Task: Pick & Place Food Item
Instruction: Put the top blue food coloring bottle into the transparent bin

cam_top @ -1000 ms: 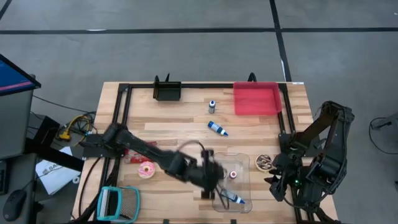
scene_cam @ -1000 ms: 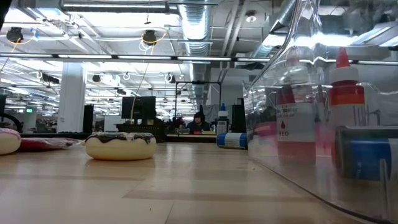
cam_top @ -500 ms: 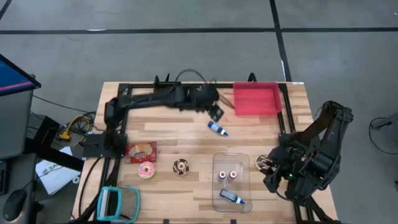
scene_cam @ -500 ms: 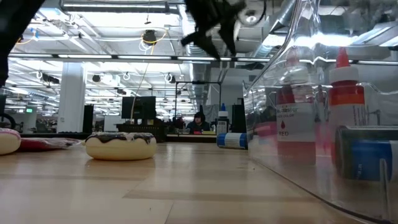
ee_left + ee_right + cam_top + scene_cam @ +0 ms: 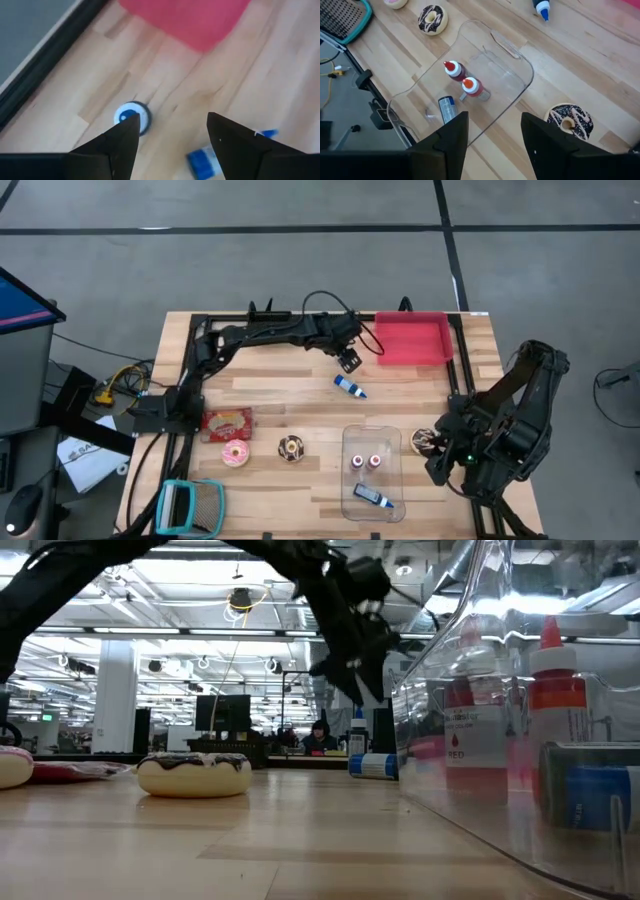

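Over the table [image 5: 300,395], the left pincer [image 5: 349,360] hangs part open and empty, the red tray [image 5: 412,338] just beside it. A small blue-capped bottle [image 5: 132,116] stands below its fingertips; the chocolate donut [image 5: 291,447] lies well in front. The right pincer [image 5: 492,132] hangs parted, empty, beside the clear bin [image 5: 485,85].

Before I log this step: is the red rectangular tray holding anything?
Empty: the high view shows the red rectangular tray with only bare red floor inside.
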Controlling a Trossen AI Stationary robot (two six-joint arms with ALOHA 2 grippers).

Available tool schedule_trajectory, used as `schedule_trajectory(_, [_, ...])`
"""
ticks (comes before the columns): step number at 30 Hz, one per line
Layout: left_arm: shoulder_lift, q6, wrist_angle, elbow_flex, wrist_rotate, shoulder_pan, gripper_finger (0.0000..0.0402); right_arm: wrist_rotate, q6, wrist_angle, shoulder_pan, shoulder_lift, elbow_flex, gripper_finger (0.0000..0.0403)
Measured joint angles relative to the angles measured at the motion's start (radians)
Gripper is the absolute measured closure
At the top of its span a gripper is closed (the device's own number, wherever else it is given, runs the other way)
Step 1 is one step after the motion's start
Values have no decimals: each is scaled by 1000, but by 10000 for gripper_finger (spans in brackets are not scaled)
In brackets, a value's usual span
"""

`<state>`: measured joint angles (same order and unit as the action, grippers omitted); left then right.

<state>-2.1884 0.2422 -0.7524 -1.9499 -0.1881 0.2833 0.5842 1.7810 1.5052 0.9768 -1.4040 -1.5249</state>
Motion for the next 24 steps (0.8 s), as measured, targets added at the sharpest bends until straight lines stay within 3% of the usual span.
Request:
schedule_trajectory(6, [-38,-11,16,-1,-74,15,174,0,17,4,0,26,0,228])
schedule_trajectory(15, [-54,-10,7,-2,-77,52,188,8,26,9,0,24,0,228])
schedule_trajectory(20, [-58,20,-21,0,-37,73,248,18,26,11,0,24,0,228])
schedule_trajectory(24, [-58,50,-67,0,3,78,341,19,27,10,-2,24,0,228])
